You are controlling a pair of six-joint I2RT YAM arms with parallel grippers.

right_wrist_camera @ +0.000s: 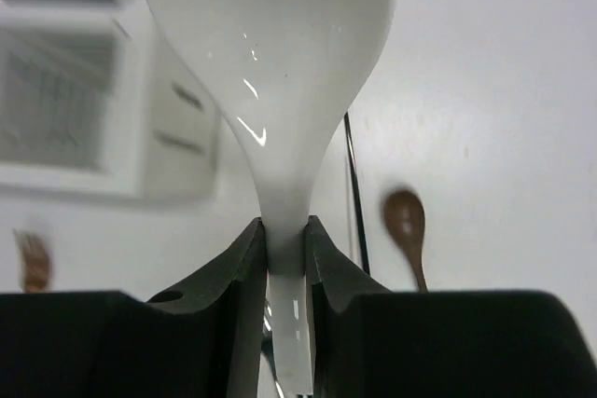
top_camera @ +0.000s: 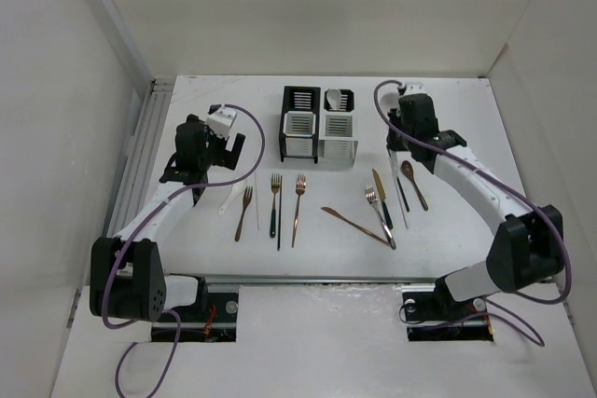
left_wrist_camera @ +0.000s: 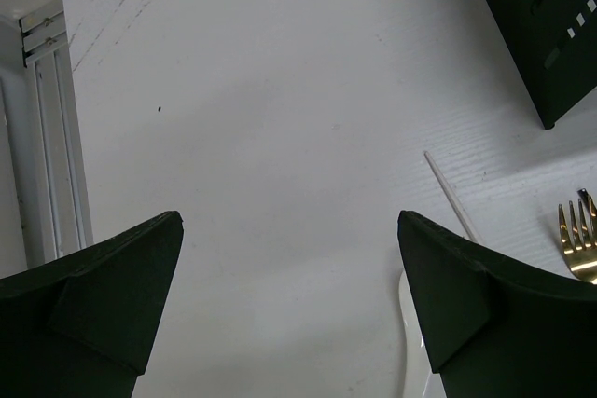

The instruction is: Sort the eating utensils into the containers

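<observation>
My right gripper (right_wrist_camera: pixel 284 247) is shut on the neck of a white spoon (right_wrist_camera: pixel 270 72), held above the table just right of the white holder (right_wrist_camera: pixel 84 109). In the top view it (top_camera: pixel 401 148) hangs between the white holder (top_camera: pixel 339 137) and the brown spoon (top_camera: pixel 413 184). The black holder (top_camera: pixel 300 123) stands next to the white one. My left gripper (top_camera: pixel 227 151) is open and empty over bare table; another white spoon (left_wrist_camera: pixel 410 342) and a white chopstick (left_wrist_camera: pixel 448 198) lie by its right finger. Forks (top_camera: pixel 275 200), knives (top_camera: pixel 381 195) and black chopsticks (top_camera: pixel 401 195) lie across the middle.
A white spoon bowl (top_camera: pixel 334 98) sticks up from the white holder. A metal rail (top_camera: pixel 140 151) runs along the table's left edge. White walls enclose the left, back and right sides. A copper knife (top_camera: pixel 353 224) lies at an angle near the front.
</observation>
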